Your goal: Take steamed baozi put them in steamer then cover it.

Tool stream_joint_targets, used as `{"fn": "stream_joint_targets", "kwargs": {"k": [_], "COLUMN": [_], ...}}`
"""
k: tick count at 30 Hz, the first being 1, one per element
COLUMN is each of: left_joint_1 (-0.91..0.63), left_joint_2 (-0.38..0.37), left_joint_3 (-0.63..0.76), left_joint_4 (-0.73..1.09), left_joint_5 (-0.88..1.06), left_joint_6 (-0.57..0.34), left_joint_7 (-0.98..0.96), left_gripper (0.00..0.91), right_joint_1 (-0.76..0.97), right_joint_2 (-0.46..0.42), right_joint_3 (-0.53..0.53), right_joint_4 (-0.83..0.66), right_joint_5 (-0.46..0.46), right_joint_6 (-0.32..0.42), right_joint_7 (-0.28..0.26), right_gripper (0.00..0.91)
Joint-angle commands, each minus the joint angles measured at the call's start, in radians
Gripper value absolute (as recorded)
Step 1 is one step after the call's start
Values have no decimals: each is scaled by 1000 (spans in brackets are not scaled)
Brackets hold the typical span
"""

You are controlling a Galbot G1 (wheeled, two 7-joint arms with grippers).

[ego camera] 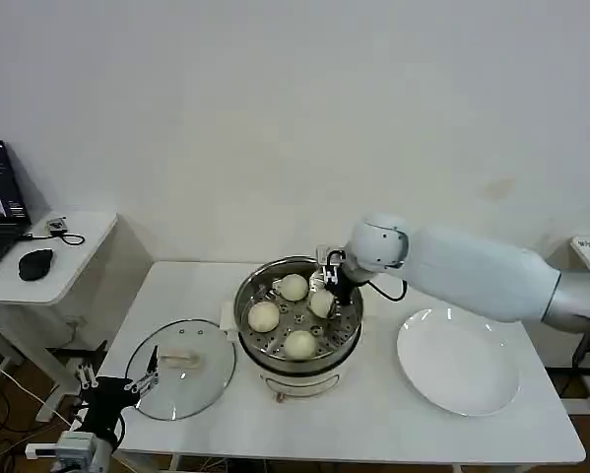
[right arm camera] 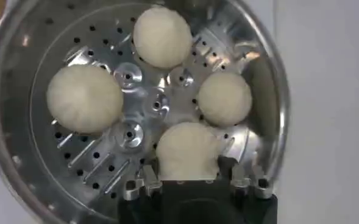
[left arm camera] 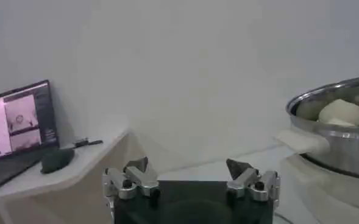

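Observation:
The steamer (ego camera: pixel 346 335) stands mid-table, uncovered. Four baozi lie on its perforated tray (right arm camera: pixel 152 103): one at the back (ego camera: pixel 294 287), one on the left (ego camera: pixel 264 315), one at the front (ego camera: pixel 300 343), and a fourth (ego camera: pixel 321 304) on the right side. My right gripper (ego camera: pixel 327 283) reaches down into the pot, its fingers (right arm camera: pixel 227 165) closed against both sides of that fourth baozi (right arm camera: pixel 187 152). The other three (right arm camera: pixel 163 36) (right arm camera: pixel 85 98) (right arm camera: pixel 225 98) lie free. My left gripper (ego camera: pixel 117 380) waits open and empty off the table's front left corner, beside the glass lid (ego camera: pixel 181 367).
A bare white plate (ego camera: pixel 459 360) lies to the right of the steamer. The lid rests flat on the table at the left. A side table (ego camera: pixel 68 258) at far left holds a laptop (left arm camera: pixel 21 119) and a mouse (ego camera: pixel 35 263).

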Motion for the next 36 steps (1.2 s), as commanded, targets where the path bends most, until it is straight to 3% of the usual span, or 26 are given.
{"fn": "stream_joint_targets", "kwargs": {"k": [1,2,3,13,22,24,25,26,28,30,31,32,33,34,36], "left_joint_1": [1,1,2,3,1,-1,-3,-4,-10,-13,-14,-14,-16,-17,-19], "left_joint_2": [0,-1,-1,-3,-1,-2,-3,-4,-7,-7,-8,-8,-8,-7,-6], "left_joint_3": [-1,-2,-2,-4,-1,4,8,10,16,19,19,18,17,16,15], "left_joint_4": [5,6,7,7,10,12,12,13,17,21,24,25,30,37,47], "left_joint_5": [-1,-1,-1,-2,-6,-6,-6,-6,-4,-5,-5,-6,-6,-6,-5], "left_joint_6": [-1,-2,-3,-4,-5,-5,-5,-5,-5,-4,-4,-4,-4,-4,-10], "left_joint_7": [0,-1,-1,-2,-1,-1,-1,-2,-5,-6,-7,-6,-6,-5,-2], "left_gripper": [907,907,907,907,907,907,907,907,907,907,907,907,907,907,907], "right_joint_1": [-26,-26,-27,2,52,12,-33,-58,-223,-367,-535,-604,-779,-925,-1129], "right_joint_2": [13,13,12,-23,-163,-222,-266,-278,-369,-411,-440,-443,-448,-429,-369], "right_joint_3": [-1,-1,1,44,118,167,201,210,334,456,633,673,774,1020,1171], "right_joint_4": [-18,-16,-12,26,261,307,335,349,396,429,448,455,483,505,527], "right_joint_5": [-23,-20,-14,-6,55,56,76,94,107,55,16,10,-2,-31,-113], "right_joint_6": [-6,-6,-11,-22,-7,13,23,34,101,170,214,233,281,317,379], "right_joint_7": [1,2,12,25,139,232,338,387,572,665,692,727,778,807,813], "right_gripper": [665,736,907,907,907,907,907,907,907,907,907,907,907,907,907]}}
